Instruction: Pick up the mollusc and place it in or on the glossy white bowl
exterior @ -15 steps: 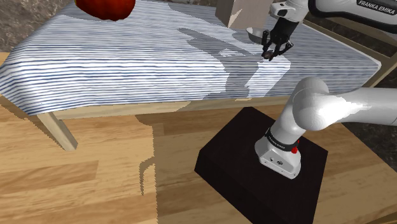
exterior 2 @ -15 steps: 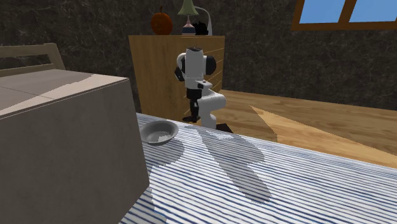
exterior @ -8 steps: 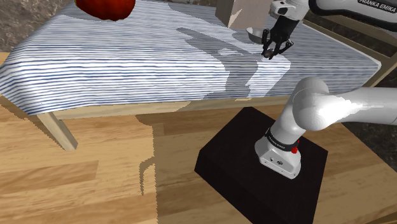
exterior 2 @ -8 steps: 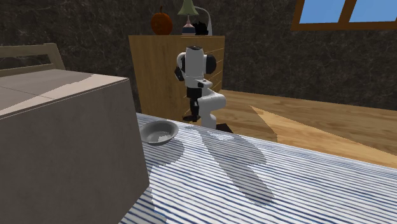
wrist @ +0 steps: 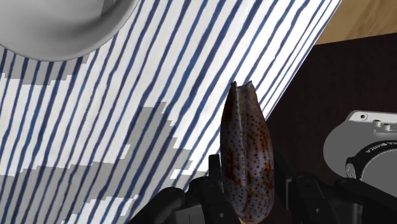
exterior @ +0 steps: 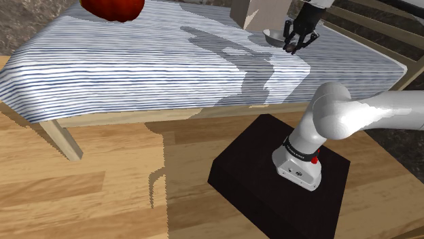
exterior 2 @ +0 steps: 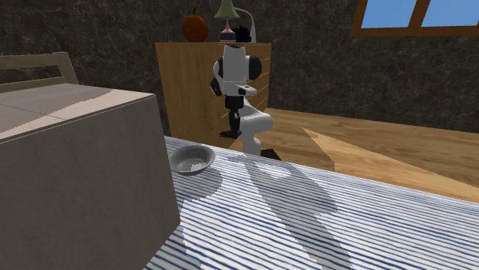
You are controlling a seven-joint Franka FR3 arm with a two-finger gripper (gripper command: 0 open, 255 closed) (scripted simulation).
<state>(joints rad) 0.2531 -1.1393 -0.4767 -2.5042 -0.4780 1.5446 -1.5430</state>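
A brown speckled shell, the mollusc (wrist: 247, 153), is clasped between the black fingers of my gripper (wrist: 249, 205). In the shoulder view the gripper (exterior: 296, 42) hangs above the striped tablecloth with the shell (exterior: 293, 48) at its tips, just to the right of the bowl (exterior: 274, 36). The glossy pale bowl (wrist: 57, 25) lies ahead of the gripper and off to one side, upright with nothing showing inside. It also sits beside a large box in the second exterior view, bowl (exterior 2: 192, 159).
A blue-and-white striped cloth covers the table (exterior: 170, 61). A tan box (exterior: 248, 12) stands right behind the bowl, and a red round object (exterior: 112, 8) sits at the far corner. The black stand (exterior: 272, 180) is below the table edge.
The gripper has lifted off the cloth with the shell and shifted up toward the bowl. Its shadow on the cloth has moved as well.
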